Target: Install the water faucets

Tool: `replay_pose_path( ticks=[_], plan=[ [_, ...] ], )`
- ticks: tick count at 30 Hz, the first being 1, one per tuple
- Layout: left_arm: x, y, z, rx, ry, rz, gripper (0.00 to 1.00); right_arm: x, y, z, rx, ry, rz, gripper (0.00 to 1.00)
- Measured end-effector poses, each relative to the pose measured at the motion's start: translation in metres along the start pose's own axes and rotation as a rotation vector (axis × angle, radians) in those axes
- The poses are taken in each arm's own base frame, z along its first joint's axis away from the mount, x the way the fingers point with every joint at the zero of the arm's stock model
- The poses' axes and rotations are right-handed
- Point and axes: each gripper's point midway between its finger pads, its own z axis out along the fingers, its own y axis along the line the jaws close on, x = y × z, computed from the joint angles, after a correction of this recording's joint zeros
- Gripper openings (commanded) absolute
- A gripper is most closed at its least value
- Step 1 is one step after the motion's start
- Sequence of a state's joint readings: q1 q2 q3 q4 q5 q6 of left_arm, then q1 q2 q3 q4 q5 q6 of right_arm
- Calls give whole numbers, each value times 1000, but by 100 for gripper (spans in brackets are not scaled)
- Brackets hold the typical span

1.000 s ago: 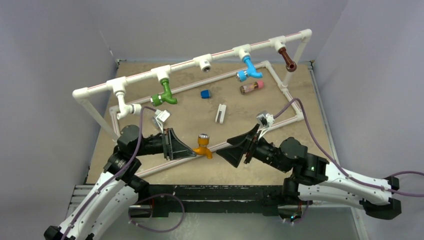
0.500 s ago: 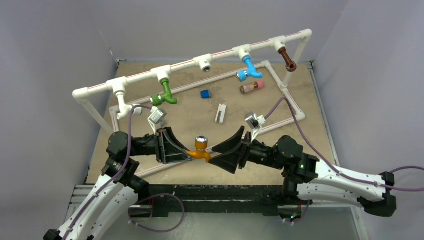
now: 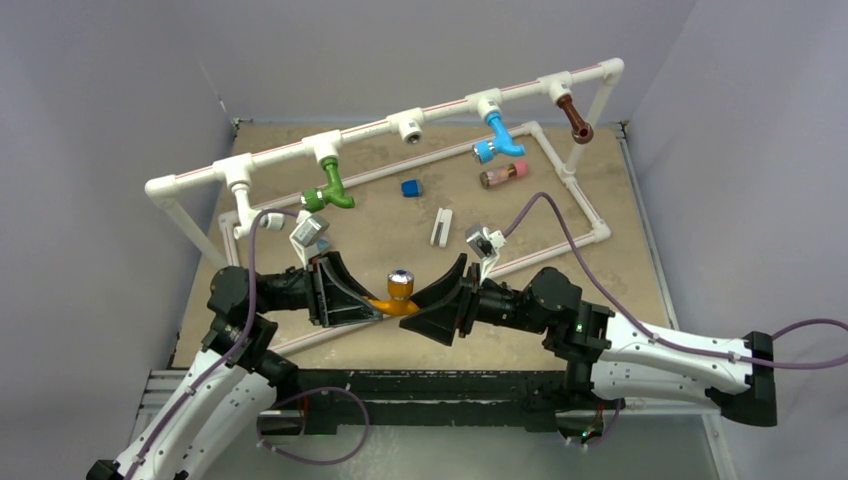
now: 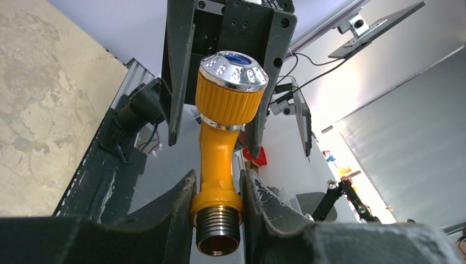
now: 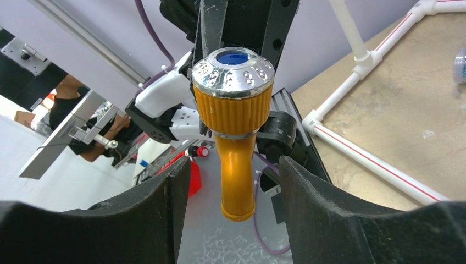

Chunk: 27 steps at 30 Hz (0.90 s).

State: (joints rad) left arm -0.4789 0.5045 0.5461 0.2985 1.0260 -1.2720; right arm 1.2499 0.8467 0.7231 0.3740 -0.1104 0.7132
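Right claw (image 5: pixel 233 165) has slid in — spread around orange faucet (image 3: pixel 400 292) pinched by left claw (image 4: pixel 218 179).

White arms (image 3: pixel 200 400) with black joints (image 3: pixel 555 290), purple cables (image 3: pixel 249 262) and black flared grippers (image 3: pixel 378 312).
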Motion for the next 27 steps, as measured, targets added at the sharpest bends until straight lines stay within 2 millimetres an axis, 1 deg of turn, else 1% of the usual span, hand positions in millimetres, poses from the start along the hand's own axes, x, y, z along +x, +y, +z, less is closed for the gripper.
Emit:
replay_pose_path(
  ticks=[7, 13, 16, 18, 20, 22, 27],
  plan=[
    [0, 0, 0, 0, -1, 0, 0, 3, -1, 2, -6, 11, -8, 55],
    [0, 0, 0, 0, 0, 0, 0, 0, 1, 3, -16, 0, -21, 52],
    [0, 0, 0, 0, -1, 0, 0, -1, 2, 3, -21, -6, -26, 48],
    [-1, 1, 0, 0, -1, 0, 0, -2, 3, 3, -24, -10, -30, 40],
    [-1, 1, 1, 0, -1, 0, 0, -3, 3, 3, -26, -13, -32, 25],
    [-1, 0, 1, 2, 0, 2, 0, -3, 2, 4, -20, -15, -38, 0],
    [-3, -1, 1, 8, -6, 9, 0, -4, 1, 4, -18, -19, -54, 0]
  ],
)
